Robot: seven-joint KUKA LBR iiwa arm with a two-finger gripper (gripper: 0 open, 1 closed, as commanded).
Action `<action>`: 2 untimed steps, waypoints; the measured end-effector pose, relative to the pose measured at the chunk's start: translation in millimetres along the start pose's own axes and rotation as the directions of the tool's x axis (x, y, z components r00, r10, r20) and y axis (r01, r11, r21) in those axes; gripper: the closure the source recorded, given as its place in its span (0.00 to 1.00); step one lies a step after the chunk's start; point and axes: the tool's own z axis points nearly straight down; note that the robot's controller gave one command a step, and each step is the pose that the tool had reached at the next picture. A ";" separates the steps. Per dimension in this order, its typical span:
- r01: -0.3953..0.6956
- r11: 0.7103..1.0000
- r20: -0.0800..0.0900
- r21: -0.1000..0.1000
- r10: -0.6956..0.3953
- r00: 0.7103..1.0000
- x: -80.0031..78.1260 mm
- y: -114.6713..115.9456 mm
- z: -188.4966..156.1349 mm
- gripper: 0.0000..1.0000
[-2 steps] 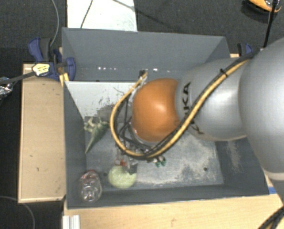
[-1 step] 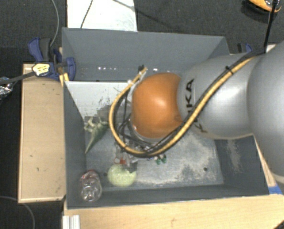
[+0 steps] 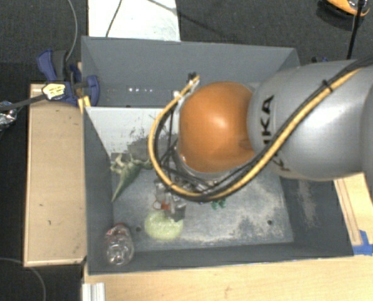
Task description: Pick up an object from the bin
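My gripper (image 3: pixel 169 205) reaches down under the arm's orange dome, near the bin's front left. Its tip sits right at the top edge of a pale yellow-green soft lump (image 3: pixel 163 227) lying on the bin floor. Whether it touches the lump I cannot tell. A green toy dinosaur (image 3: pixel 128 169) lies to the upper left of the gripper, close to the bin's left wall. A clear crumpled plastic bottle (image 3: pixel 118 246) rests in the front left corner.
A small dark green bit (image 3: pixel 218 202) lies just right of the gripper, partly under the arm. The arm and its looping cables cover the middle of the bin. The bin's left wall stands close to the dinosaur.
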 end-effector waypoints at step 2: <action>-0.013 1.000 0.007 0.000 0.013 1.000 -7.6 8.3 -177.4 1.00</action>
